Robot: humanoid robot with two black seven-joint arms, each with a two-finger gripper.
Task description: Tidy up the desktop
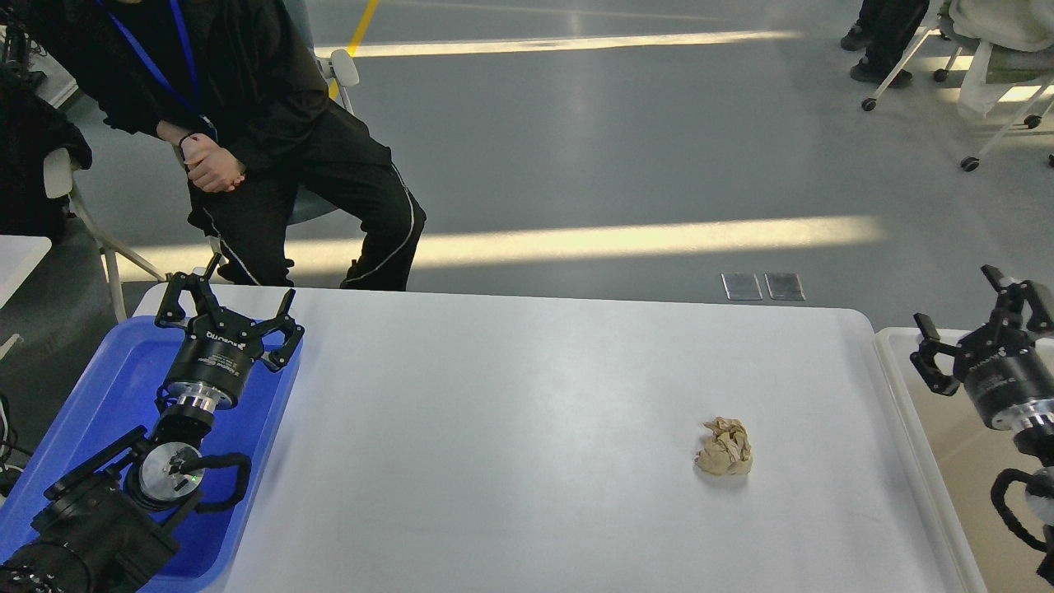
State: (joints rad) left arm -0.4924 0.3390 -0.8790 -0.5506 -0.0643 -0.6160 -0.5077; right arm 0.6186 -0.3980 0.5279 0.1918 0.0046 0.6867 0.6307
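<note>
The white desktop point(527, 428) fills the middle of the head view. A crumpled ball of tan paper point(725, 447) lies on its right half. My left gripper point(228, 311) is open and empty, hovering over the far end of the blue tray point(107, 387) at the desktop's left side. My right gripper point(970, 315) is open and empty, above the beige bin point(906, 387) at the right edge, well right of and beyond the paper ball.
A person in black point(272, 140) sits on a chair just beyond the desktop's far left corner. Rolling chairs point(988, 91) stand far off at the upper right. Grey floor lies beyond the far edge.
</note>
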